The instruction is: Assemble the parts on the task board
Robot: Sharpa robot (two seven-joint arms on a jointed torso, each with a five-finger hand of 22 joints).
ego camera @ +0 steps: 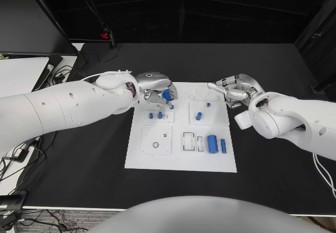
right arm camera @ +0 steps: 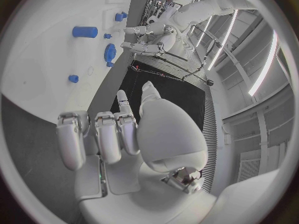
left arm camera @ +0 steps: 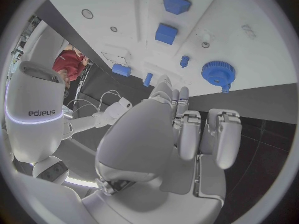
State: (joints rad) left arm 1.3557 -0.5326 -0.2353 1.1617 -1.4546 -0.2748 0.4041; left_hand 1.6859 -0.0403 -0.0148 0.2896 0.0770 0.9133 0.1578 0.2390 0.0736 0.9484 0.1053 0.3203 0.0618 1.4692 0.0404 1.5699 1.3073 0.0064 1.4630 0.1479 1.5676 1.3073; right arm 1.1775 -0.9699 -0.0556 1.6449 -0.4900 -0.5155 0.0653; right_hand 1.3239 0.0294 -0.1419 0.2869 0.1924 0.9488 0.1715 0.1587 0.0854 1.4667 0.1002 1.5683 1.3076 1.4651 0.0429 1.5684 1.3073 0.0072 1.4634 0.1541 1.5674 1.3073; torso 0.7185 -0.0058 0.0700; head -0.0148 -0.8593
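From the head view we saw the left hand (ego camera: 155, 89) hovering over the far left corner of the task board (ego camera: 182, 162), with a blue gear (ego camera: 168, 95) just beside its fingers on the side toward the board's middle. Whether the fingers touched the gear we could not tell from there. The right hand (ego camera: 233, 89) hung at the board's far right edge, its fingers pointing inward toward the left hand and holding nothing. Two blue cylinders (ego camera: 215, 144) lay on the near part of the board, long axes running toward the robot, well apart from both hands. A small blue peg (ego camera: 199, 116) lay nearer, between the two hands and on their near side.

In the left wrist view the left hand (left arm camera: 181, 134) was released, fingers bent and empty, and the blue gear (left arm camera: 219, 73) lay flat on the board just beyond the fingertips (left arm camera: 181, 93), apart from them.

In the right wrist view the right hand (right arm camera: 118, 134) had its fingers loosely curled on nothing, and the gear (right arm camera: 110, 52) sat far beyond them.

We judged the left hand much the nearer to the gear, so a pick-up there would fall to it.
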